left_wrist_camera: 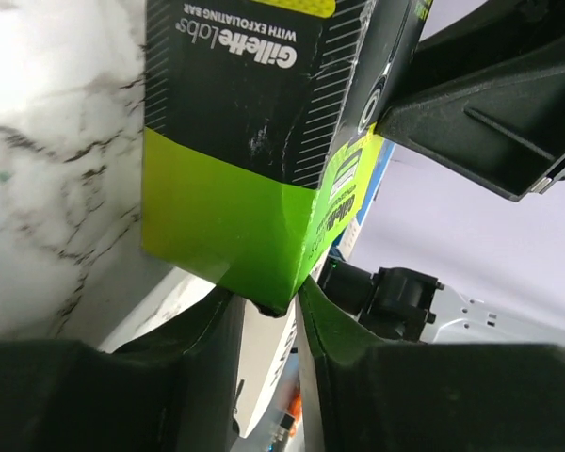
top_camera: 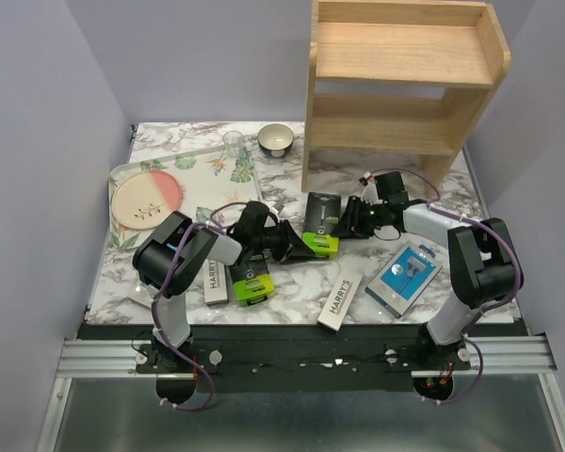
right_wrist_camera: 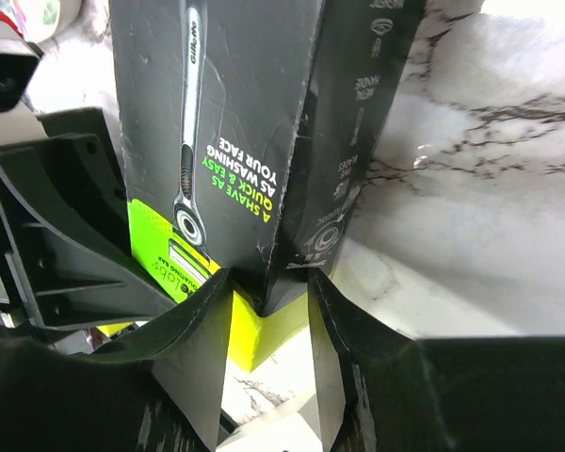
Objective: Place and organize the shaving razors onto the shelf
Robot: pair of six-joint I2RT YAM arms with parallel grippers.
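Tabletop [top_camera: 287, 306] of veined marble is occupied at its far right by the light-wood two-tier shelf [top_camera: 405, 52]. Before it, lying flat, are seen a blue-and-white razor pack [top_camera: 405, 276] at right, the front HARRY'S box [top_camera: 339, 303] near the table's near edge, and the left HARRY'S box [top_camera: 215, 279] just beside a black Gillette Labs box [top_camera: 251, 281]. A second Gillette Labs box [top_camera: 320, 221] (lime end nearest the arms) is pinched from both sides near the middle: the left gripper [left_wrist_camera: 266, 299] is closed on its lime corner, the right gripper [right_wrist_camera: 268, 282] on a black edge.
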